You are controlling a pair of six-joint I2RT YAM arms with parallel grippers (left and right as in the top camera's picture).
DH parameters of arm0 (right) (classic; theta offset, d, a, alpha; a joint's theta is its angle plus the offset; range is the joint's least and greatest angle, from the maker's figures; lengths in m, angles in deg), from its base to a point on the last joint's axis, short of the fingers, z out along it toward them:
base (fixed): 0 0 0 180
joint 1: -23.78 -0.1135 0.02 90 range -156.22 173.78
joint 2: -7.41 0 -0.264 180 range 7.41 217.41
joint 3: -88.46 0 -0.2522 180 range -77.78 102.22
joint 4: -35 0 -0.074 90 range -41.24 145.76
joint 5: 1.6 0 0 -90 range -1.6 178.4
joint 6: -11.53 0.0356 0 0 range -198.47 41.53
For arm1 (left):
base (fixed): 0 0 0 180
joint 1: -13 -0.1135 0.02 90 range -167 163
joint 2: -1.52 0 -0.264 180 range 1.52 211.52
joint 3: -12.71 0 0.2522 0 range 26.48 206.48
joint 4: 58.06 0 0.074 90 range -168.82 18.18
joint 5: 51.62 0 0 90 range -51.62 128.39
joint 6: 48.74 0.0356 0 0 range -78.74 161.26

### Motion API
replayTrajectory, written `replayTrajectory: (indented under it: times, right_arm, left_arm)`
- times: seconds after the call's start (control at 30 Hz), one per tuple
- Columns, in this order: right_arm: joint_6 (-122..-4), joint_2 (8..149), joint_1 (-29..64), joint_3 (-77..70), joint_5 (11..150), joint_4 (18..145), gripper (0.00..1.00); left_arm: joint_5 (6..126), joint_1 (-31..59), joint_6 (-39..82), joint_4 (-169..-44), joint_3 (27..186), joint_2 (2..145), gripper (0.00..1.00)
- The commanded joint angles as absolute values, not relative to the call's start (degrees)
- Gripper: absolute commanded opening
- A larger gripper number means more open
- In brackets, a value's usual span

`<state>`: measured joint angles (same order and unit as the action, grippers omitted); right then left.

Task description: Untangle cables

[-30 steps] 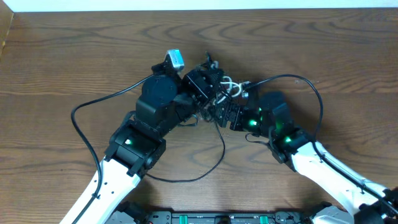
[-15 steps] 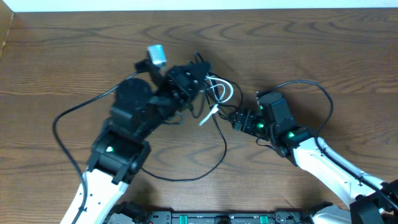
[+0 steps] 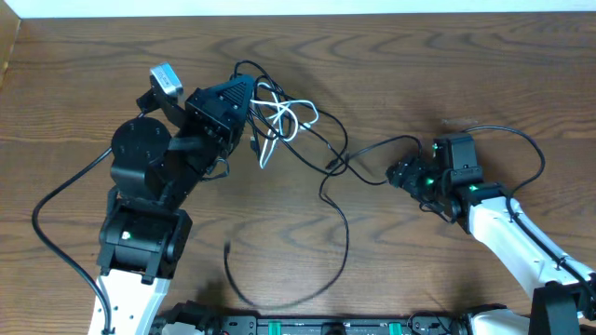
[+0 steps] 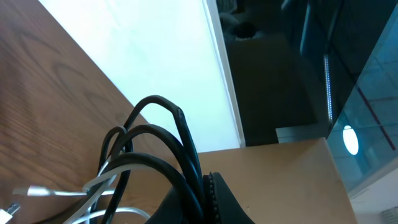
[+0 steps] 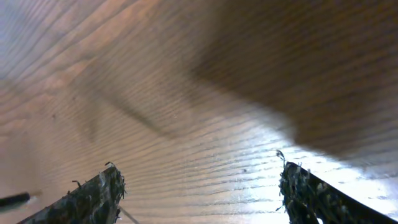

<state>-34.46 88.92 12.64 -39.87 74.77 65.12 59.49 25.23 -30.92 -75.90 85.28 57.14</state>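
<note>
The left gripper (image 3: 240,97) is clamped tight on the cables (image 3: 296,140), holding the bunch over the far left-centre part of the table (image 3: 466,65). In the left wrist view, several black strands (image 4: 163,134) arch up and over the two closed fingertips that show. White strands (image 4: 93,185) run out beneath them to the left, one ending in a small silvery plug (image 4: 28,191).

From above, the white cable (image 3: 291,116) lies in loose loops just beside the gripper's tip, crossed by black loops. A black cable (image 3: 345,233) leaves the bunch to the right and bends near the middle of the table. From there it sweeps toward the near edge in a wide curve. Its free end (image 3: 228,249) lies on the wood in front of the left arm (image 3: 144,242). From the same bend a thinner dark strand runs toward the right side; I cannot tell whether it reaches the other gripper.

The right gripper (image 3: 400,174) sits low on the right side of the table, well apart from the bunch. Its jaws are spread wide and nothing is between them. The right wrist view shows the two fingertips (image 5: 99,196) on either side of bare wood grain. The tip of a dark cord (image 5: 12,200) shows at the left edge.
</note>
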Motion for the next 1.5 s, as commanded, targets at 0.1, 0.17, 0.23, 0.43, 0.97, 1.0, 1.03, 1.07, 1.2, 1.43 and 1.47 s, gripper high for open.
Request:
replayTrajectory:
  times: [0.1, 0.17, 0.23, 0.43, 0.97, 1.0, 1.03, 1.07, 1.2, 1.43, 1.47]
  right_arm:
    - [-49.5, 89.4, 13.1, -40.0, 55.3, 56.8, 0.93]
    - [-55.0, 89.4, 12.6, -40.0, 46.2, 53.9, 0.99]
    - [-59.8, 89.4, 12.1, -40.0, 39.4, 53.4, 0.99]
    - [-69.3, 89.4, 11.7, -40.0, 24.1, 52.9, 0.99]
    - [-51.2, 89.4, 12.0, -40.0, 19.9, 34.7, 0.99]
    - [-47.3, 89.4, 12.0, -40.0, 19.9, 30.3, 0.99]
    - [-44.7, 89.4, 11.9, -40.0, 19.9, 27.3, 0.99]
    - [-41.8, 89.4, 11.8, -40.0, 19.9, 23.7, 0.99]
    - [-30.5, 89.4, 11.7, -40.0, 22.1, 9.5, 0.99]
    - [-27.7, 89.4, 10.3, -40.0, 26.8, 8.1, 0.99]
    - [-27.7, 89.4, 10.0, -40.0, 26.8, 8.2, 0.99]
  left_arm:
    - [58.0, 24.6, -30.4, -75.0, 86.7, 56.2, 0.08]
    - [56.5, 24.6, -30.4, -75.0, 86.7, 56.5, 0.08]
    - [55.8, 24.6, -30.4, -75.0, 86.7, 56.6, 0.08]
    - [55.2, 24.6, -30.4, -75.0, 86.7, 57.4, 0.08]
    - [85.1, 24.6, 20.4, -77.4, 86.7, 59.6, 0.08]
    - [91.2, 24.6, 24.2, -78.0, 86.7, 59.6, 0.08]
    - [93.4, 24.6, 25.4, -78.3, 86.7, 59.6, 0.08]
    - [97.1, 24.6, 27.4, -78.7, 86.7, 59.7, 0.08]
    - [111.4, 24.7, 31.7, -79.1, 86.7, 60.9, 0.07]
    - [119.0, 24.8, 31.9, -79.1, 86.7, 62.8, 0.08]
    - [118.9, 25.0, 31.9, -79.0, 86.7, 62.9, 0.08]
